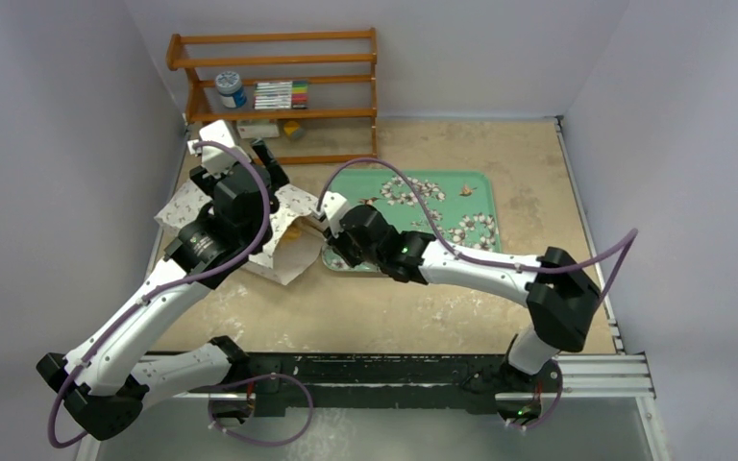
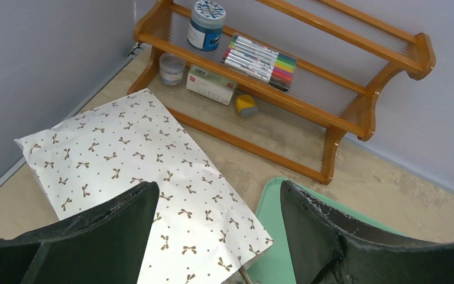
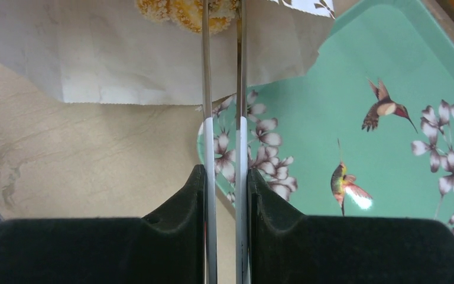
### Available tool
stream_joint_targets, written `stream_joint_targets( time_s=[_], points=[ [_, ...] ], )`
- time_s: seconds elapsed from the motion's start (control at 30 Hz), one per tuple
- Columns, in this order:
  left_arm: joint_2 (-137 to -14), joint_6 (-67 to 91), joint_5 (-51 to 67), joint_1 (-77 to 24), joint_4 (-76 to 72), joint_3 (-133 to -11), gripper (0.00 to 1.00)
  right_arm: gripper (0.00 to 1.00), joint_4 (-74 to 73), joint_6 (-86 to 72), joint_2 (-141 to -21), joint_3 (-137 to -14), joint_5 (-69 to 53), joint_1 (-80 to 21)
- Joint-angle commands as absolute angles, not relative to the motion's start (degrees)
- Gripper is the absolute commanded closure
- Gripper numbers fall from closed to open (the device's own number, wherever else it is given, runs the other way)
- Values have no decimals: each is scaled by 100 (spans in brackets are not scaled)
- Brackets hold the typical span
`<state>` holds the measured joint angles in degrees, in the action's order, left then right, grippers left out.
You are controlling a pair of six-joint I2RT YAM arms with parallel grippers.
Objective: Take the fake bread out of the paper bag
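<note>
Leftward, the ruffled pastry (image 3: 177,12) in the paper bag (image 3: 124,59)'s mouth meets the nearly closed metal tongs (image 3: 206,89) clamped in the right gripper (image 3: 224,177); grip unclear.

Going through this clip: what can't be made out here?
Fake bread: right wrist view, cut off by the top edge; count unknown.
Paper bag interior: left wrist view shows only its outside; in the top view the left arm covers most.
Tips of the metal tongs in the right gripper: right wrist view, past the top edge; grip on bread unclear.
</note>
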<state>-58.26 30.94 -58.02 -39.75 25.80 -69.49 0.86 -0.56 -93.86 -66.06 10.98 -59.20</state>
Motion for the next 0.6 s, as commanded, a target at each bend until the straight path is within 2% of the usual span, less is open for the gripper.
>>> stream_joint_targets(
  time_s=[0.0,0.3,0.57],
  points=[
    [-5824,3190,-5947,-3937,2461,-7103,25,100,59,-169,-8787,-6616,1260,-5986],
    [-5925,3237,-5937,-3933,2409,-7274,25,100,-885,-729,-7929,-6117,1309,-6214],
    [-5831,3341,-6039,-3937,2399,-7181,25,100,-1968,-1861,-7280,-5950,2071,-6816]
  ],
)
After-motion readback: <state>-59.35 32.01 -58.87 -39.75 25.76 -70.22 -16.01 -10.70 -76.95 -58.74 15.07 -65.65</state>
